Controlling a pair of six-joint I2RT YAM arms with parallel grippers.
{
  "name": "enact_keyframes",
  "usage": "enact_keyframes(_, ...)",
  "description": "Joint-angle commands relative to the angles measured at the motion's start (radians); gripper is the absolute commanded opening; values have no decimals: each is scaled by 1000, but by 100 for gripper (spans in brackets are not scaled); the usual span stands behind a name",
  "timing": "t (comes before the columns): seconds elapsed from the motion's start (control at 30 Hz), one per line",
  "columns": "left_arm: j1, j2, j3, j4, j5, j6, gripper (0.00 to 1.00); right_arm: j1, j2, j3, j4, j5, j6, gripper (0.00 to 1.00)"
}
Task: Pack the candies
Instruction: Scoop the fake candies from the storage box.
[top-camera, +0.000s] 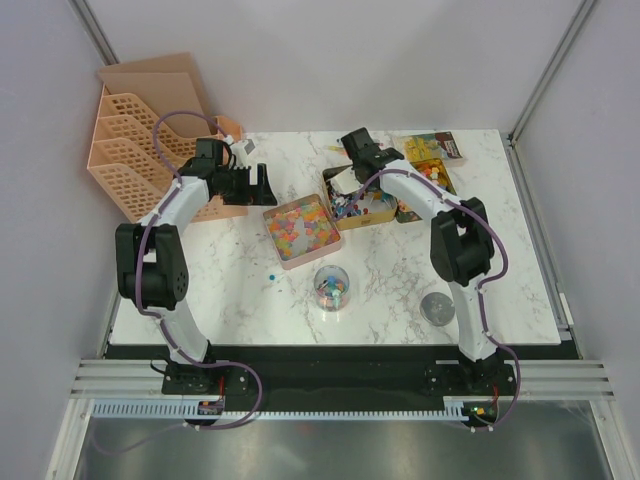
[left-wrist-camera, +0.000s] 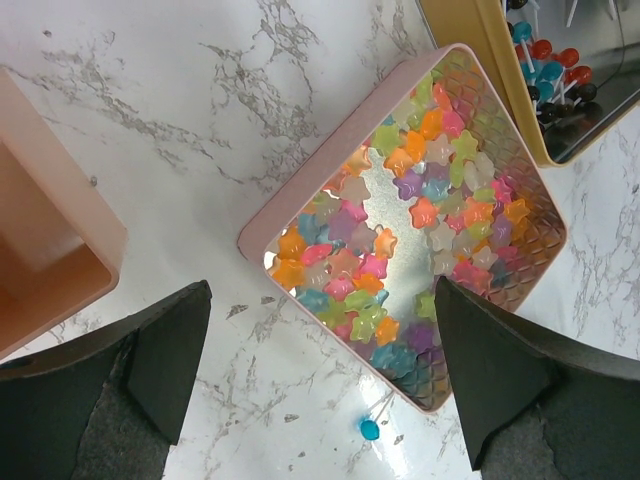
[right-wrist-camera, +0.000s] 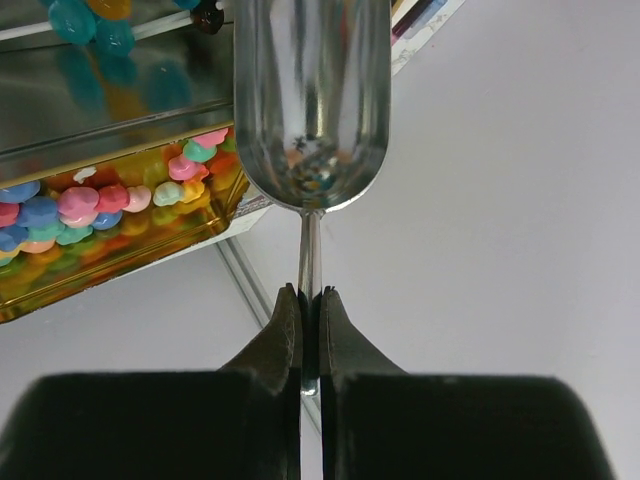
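Top external view: the marble desk (top-camera: 200, 300) carries a pink tin (top-camera: 300, 230) near its middle. A gold tin (top-camera: 360, 195) sits just beside its far right corner, a clear jar (top-camera: 332, 287) stands just in front, and a round metal lid (top-camera: 438, 308) lies well off to the right. A peach rack (top-camera: 140, 150) stands at the far left, close beside my left arm. A blue lollipop (left-wrist-camera: 369, 429) lies loose on the desk, just off the pink tin's near edge.

The candies (left-wrist-camera: 420, 215) are translucent stars in orange, pink, green, blue and purple. They are scattered over the pink tin's shiny floor, with bare metal showing mid-tin. More sit in the jar.

My left hand (left-wrist-camera: 320, 380) hangs above the pink tin's far left corner, fingers spread wide with nothing between them. My right hand (right-wrist-camera: 309, 335), at the far side of the gold tin, is pressed together on the thin handle of a steel scoop (right-wrist-camera: 310, 100). I see only specks in its bowl.
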Motion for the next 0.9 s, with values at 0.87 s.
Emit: enact_keyframes(0.87, 4, 7, -28, 35, -104, 10, 100, -151, 132, 96, -48, -380, -417, 0)
